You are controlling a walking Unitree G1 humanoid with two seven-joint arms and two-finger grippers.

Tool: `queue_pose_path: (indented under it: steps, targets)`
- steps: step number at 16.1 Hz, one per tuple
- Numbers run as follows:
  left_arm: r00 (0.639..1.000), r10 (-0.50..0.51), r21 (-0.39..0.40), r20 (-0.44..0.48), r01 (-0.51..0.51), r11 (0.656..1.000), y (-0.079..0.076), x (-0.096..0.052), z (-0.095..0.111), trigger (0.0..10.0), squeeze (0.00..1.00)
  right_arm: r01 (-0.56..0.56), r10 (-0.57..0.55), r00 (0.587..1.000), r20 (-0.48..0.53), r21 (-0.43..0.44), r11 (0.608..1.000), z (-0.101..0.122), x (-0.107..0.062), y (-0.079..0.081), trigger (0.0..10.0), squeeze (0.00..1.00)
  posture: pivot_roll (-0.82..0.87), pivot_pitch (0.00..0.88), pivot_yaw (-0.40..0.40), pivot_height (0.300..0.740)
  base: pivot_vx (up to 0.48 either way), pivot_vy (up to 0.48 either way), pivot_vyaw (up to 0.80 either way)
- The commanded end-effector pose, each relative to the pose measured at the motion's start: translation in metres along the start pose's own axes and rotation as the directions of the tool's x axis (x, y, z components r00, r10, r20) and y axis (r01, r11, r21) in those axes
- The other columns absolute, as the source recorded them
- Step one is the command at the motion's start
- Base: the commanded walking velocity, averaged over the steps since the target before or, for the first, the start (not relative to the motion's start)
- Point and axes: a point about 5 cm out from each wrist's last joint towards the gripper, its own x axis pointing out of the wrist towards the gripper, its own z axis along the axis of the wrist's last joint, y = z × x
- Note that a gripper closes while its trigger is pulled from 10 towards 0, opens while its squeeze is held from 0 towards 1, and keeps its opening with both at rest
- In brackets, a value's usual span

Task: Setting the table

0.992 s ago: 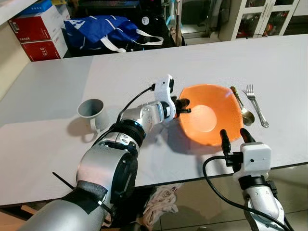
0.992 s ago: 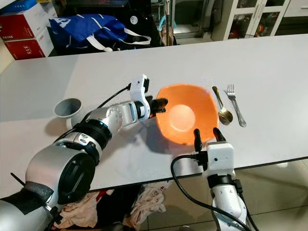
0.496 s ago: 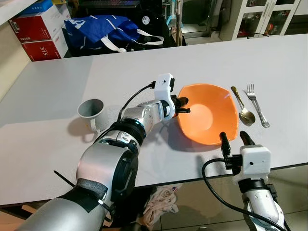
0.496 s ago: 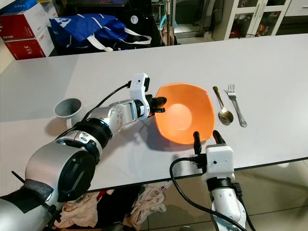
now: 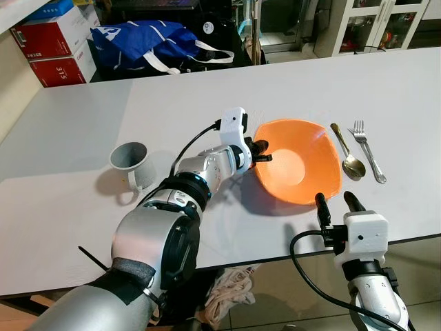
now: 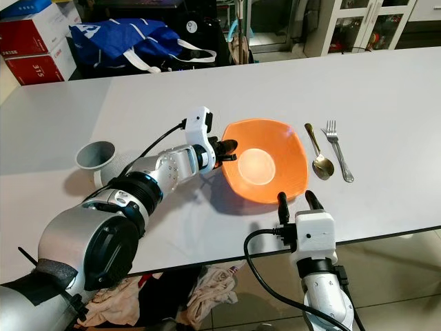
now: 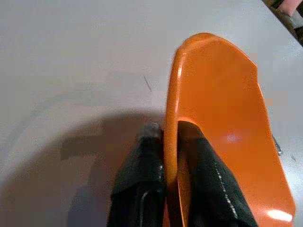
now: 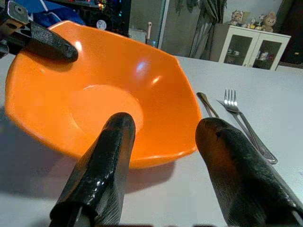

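An orange bowl (image 5: 300,162) hangs tilted just above the grey table (image 5: 83,124), its left rim pinched by my left gripper (image 5: 263,153), which is shut on it. In the left wrist view the two black fingers (image 7: 142,189) clamp the bowl's rim (image 7: 170,118), one inside and one outside. A gold spoon (image 5: 348,158) and a silver fork (image 5: 367,150) lie side by side right of the bowl. A grey mug (image 5: 131,163) stands at the left. My right gripper (image 5: 334,202) is open at the table's front edge, just below the bowl, its fingers (image 8: 104,175) empty.
Behind the table lie a blue bag (image 5: 148,43) and red boxes (image 5: 58,48). White cabinets (image 5: 372,24) stand at the back right. Clothes (image 5: 231,293) lie on the floor under the table's front edge.
The bowl has tipped back toward level and shifted slightly away from me in my left gripper. My right gripper has dropped a little along the front edge.
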Motion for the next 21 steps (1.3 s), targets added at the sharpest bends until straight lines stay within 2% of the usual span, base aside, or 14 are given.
queue_pose_path:
  steps: [1, 2, 5, 12, 15, 17, 21]
  targets:
    - [1.000, 0.015, 0.006, 0.002, -0.015, 1.000, 0.003, -0.001, -0.002, 10.0, 0.95, -0.002, 0.002, 1.000, 0.013, 0.000, 1.000, 0.005, 0.001, 0.000, 10.0, 0.00, -0.19, 0.000, 0.100, 0.722, 0.000, 0.000, 0.00]
    - [1.000, 0.014, 0.013, 0.000, -0.014, 1.000, 0.003, -0.001, -0.002, 10.0, 1.00, -0.002, 0.002, 1.000, 0.013, 0.000, 1.000, 0.005, 0.001, 0.000, 10.0, 0.00, -0.19, 0.000, 0.099, 0.722, 0.000, 0.000, 0.00]
    - [1.000, 0.010, 0.066, -0.010, -0.010, 0.998, 0.004, -0.001, -0.001, 10.0, 1.00, -0.003, 0.003, 1.000, 0.012, -0.001, 1.000, 0.005, 0.002, 0.000, 10.0, 0.00, -0.19, 0.000, 0.099, 0.722, 0.000, 0.000, 0.00]
    - [1.000, 0.014, 0.112, -0.020, -0.012, 0.994, 0.006, -0.002, -0.002, 10.0, 1.00, -0.007, 0.007, 1.000, 0.015, -0.004, 1.000, 0.005, 0.003, 0.000, 10.0, 0.00, -0.19, 0.000, 0.098, 0.722, 0.000, 0.000, 0.00]
    - [0.998, 0.050, 0.200, -0.026, -0.044, 0.979, 0.011, -0.003, -0.003, 10.0, 1.00, -0.006, 0.006, 1.000, 0.017, -0.003, 1.000, 0.005, 0.004, 0.001, 10.0, 0.00, -0.19, 0.000, 0.099, 0.722, 0.000, 0.000, 0.00]
    - [0.995, 0.097, 0.302, -0.009, -0.090, 0.949, 0.016, -0.004, -0.001, 10.0, 1.00, -0.004, 0.005, 1.000, 0.017, -0.002, 1.000, 0.005, 0.004, 0.001, 10.0, 0.00, -0.19, 0.000, 0.100, 0.722, 0.000, 0.000, 0.00]
    - [0.995, 0.101, 0.283, 0.020, -0.103, 0.953, 0.019, -0.005, 0.003, 10.0, 1.00, -0.007, 0.007, 1.000, 0.018, -0.001, 1.000, 0.005, 0.007, 0.001, 10.0, 0.00, -0.18, 0.000, 0.098, 0.722, 0.000, 0.000, 0.00]
